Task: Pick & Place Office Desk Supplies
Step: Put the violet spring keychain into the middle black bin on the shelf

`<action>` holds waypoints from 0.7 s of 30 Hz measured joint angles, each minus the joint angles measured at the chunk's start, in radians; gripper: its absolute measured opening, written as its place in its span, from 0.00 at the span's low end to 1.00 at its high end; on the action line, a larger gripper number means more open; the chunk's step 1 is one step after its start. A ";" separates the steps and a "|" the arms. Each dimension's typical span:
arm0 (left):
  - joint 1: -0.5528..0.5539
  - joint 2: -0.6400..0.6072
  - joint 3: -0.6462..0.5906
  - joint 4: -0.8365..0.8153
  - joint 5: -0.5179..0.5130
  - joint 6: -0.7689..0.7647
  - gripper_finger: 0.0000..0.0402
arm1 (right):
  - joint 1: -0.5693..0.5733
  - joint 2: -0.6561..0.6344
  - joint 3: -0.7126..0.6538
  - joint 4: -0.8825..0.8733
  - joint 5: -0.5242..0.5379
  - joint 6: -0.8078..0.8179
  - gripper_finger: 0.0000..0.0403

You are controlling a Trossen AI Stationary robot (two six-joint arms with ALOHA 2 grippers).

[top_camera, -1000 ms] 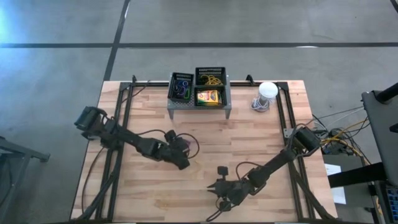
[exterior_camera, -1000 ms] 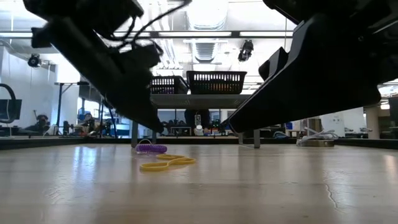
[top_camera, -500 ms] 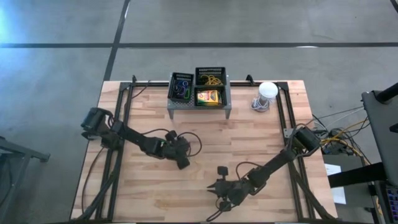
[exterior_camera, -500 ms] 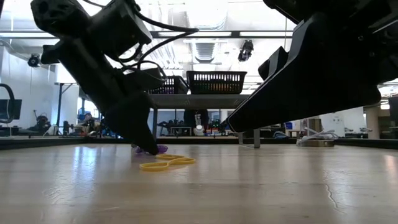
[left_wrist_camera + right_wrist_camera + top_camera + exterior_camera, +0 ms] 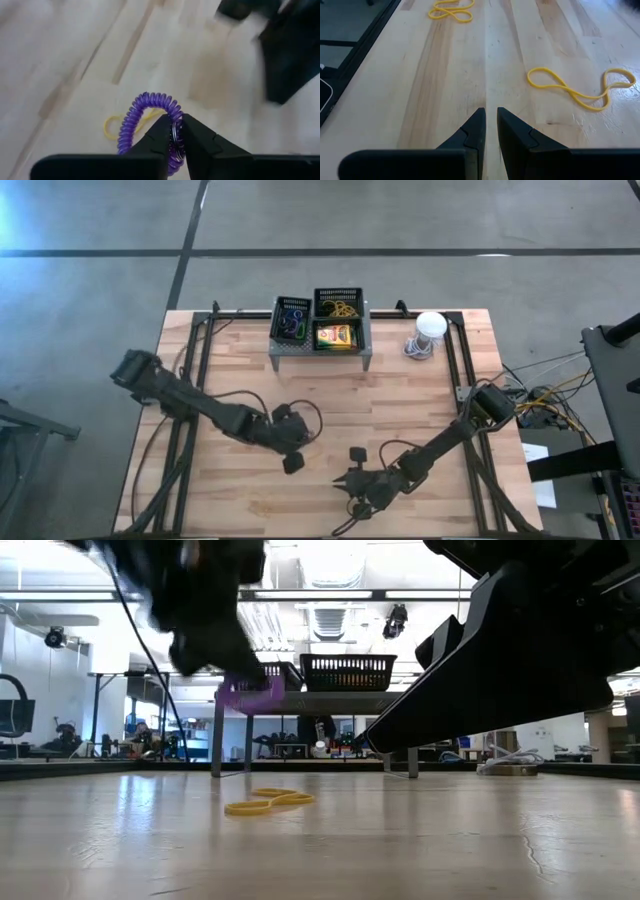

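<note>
One purple coil band [image 5: 150, 120] is pinched between the pressed-together fingers [image 5: 159, 137] of the left tool [image 5: 175, 135], lifted clear of the worktop [image 5: 400, 395] left of centre. A yellow rubber band [image 5: 268, 802] lies on the wood below it. The right tool [image 5: 490, 127] sits low at the near edge, fingers nearly pressed together on nothing; one more yellow band lies ahead of it. Crayon box [image 5: 336, 335] rests in the far rack [image 5: 320, 350].
</note>
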 joint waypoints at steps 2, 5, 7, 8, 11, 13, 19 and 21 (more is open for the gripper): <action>0.003 -0.046 0.042 -0.058 -0.002 -0.013 0.10 | 0.000 0.000 0.000 0.000 0.000 0.000 0.11; 0.037 -0.115 0.113 -0.176 -0.030 -0.014 0.10 | -0.004 0.000 0.000 0.001 0.000 0.000 0.11; 0.086 -0.157 0.166 -0.279 -0.058 -0.014 0.10 | -0.004 0.000 0.000 0.002 0.000 0.000 0.11; 0.118 -0.175 0.191 -0.322 -0.071 -0.005 0.10 | -0.006 0.000 0.000 0.004 0.000 0.000 0.11; 0.247 -0.210 0.260 -0.387 -0.080 0.072 0.10 | -0.007 0.000 0.000 0.009 0.000 -0.001 0.11; 0.346 -0.217 0.303 -0.392 -0.067 0.127 0.10 | -0.008 0.001 0.000 0.018 0.001 -0.013 0.11; 0.655 -0.191 0.390 -0.387 0.056 0.248 0.10 | -0.013 0.001 0.000 0.023 0.000 -0.026 0.11; 0.732 -0.178 0.398 -0.384 0.074 0.251 0.10 | -0.013 0.001 0.000 0.022 0.000 -0.027 0.11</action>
